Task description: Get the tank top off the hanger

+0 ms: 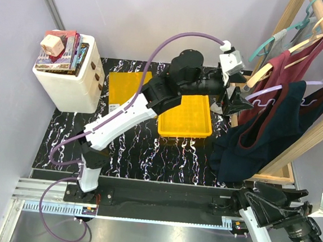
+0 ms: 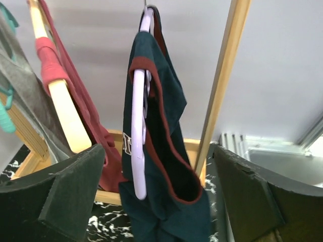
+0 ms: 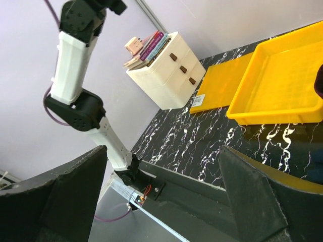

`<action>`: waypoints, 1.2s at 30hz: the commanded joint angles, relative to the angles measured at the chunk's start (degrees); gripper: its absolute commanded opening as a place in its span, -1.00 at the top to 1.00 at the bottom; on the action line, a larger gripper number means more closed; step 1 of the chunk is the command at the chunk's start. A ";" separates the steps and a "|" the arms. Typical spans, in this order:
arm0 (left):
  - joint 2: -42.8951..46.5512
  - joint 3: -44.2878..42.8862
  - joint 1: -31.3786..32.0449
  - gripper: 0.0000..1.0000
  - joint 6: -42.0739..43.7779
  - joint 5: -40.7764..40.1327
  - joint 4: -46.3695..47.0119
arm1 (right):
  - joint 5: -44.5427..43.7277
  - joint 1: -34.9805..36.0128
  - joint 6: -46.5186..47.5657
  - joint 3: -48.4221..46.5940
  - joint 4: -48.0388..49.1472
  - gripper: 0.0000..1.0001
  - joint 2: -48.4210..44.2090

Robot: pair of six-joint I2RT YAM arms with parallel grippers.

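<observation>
Fingers (image 2: 70, 191) of the left hand (image 2: 161, 199) stand wide apart, clamped on nothing. The hand is raised off the black white-veined marble counter (image 1: 142, 147), just left of the slanted wooden clothes rack (image 1: 313, 134), and faces it. Straight ahead of the hand, and apart from both fingers, the dark blue-green tank top with maroon trim (image 2: 171, 116) hangs from the rack's sloping rail on a lavender plastic hanger (image 2: 137, 151). The wrist view shows the hanger edge-on. From above, one hanger tip sits just beside the hand, and the cloth sags down toward the rack's base frame. Higher on the same rail hang a maroon tank top (image 1: 285, 67) on a pale wooden hanger (image 2: 68, 116) and, beyond it, a teal plastic hanger (image 1: 270, 43).

The right hand (image 3: 161, 191) is raised at the rack's near side, also spread wide and empty.

Left of the rack, a yellow plastic tray (image 1: 187, 117) lies on the counter, with a flat yellow board (image 1: 125, 86) past it. Farthest from the rack stands a white three-drawer box (image 1: 68, 84) with a stack of books (image 1: 63, 53) on top.
</observation>
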State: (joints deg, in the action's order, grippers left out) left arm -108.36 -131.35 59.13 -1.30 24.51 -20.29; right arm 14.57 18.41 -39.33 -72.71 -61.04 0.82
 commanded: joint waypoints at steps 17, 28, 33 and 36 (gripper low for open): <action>-13.37 -6.73 -1.30 -0.41 -5.81 5.71 16.16 | -1.03 -0.22 3.82 -4.72 -1.89 -0.99 0.15; -14.60 -6.38 0.45 0.74 -7.84 3.53 18.01 | -1.56 -0.13 3.91 -5.08 -2.69 -0.99 0.15; -12.24 -6.37 0.81 1.00 -11.35 0.01 17.57 | -2.26 -0.13 4.00 -5.25 -3.39 -1.00 0.15; -10.65 -6.29 0.81 1.00 -14.86 -2.62 17.13 | -2.53 -0.13 4.09 -5.43 -3.39 -0.99 0.06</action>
State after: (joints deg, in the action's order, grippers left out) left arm -124.14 -135.41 59.33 -11.16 26.26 -6.76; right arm 13.87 18.41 -36.27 -77.30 -63.92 0.82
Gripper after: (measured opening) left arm 0.176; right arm 0.994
